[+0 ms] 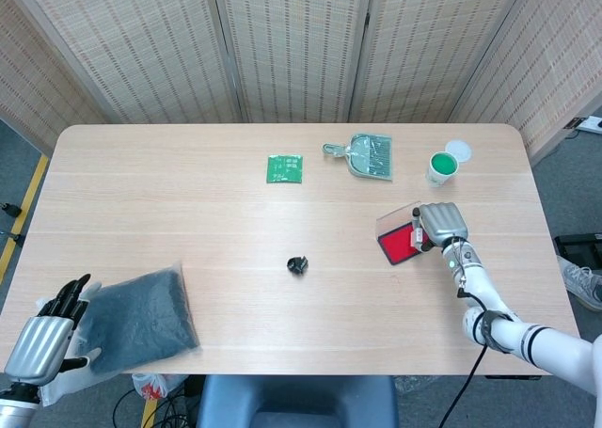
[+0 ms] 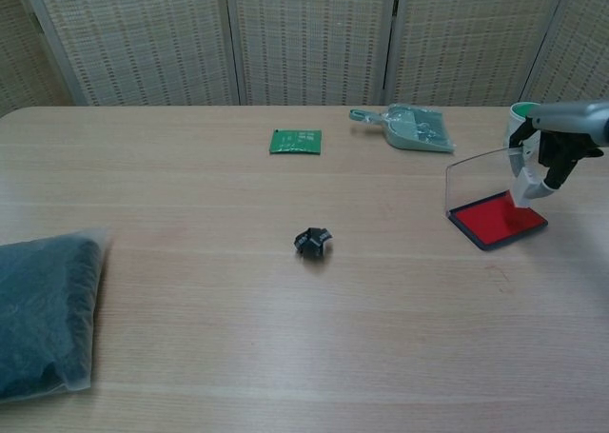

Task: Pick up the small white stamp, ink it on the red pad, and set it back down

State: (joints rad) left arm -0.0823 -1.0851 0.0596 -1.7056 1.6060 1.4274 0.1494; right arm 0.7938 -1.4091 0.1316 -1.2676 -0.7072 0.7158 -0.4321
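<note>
The red ink pad [image 2: 497,220] [image 1: 396,245] lies open at the table's right, its clear lid [image 2: 476,171] standing up behind it. My right hand [image 2: 563,138] [image 1: 442,224] hovers over the pad's right end and pinches the small white stamp [image 2: 526,187] [image 1: 417,234], which hangs just above the red surface. My left hand [image 1: 42,341] rests off the table's front left corner, fingers spread and holding nothing, beside a dark bag [image 1: 139,319].
A small black object [image 2: 312,242] sits mid-table. A green packet [image 2: 296,142], a grey dustpan [image 2: 409,128] and a green-filled cup [image 1: 442,167] with its lid [image 1: 458,150] stand along the far side. The dark bag [image 2: 40,311] fills the front left.
</note>
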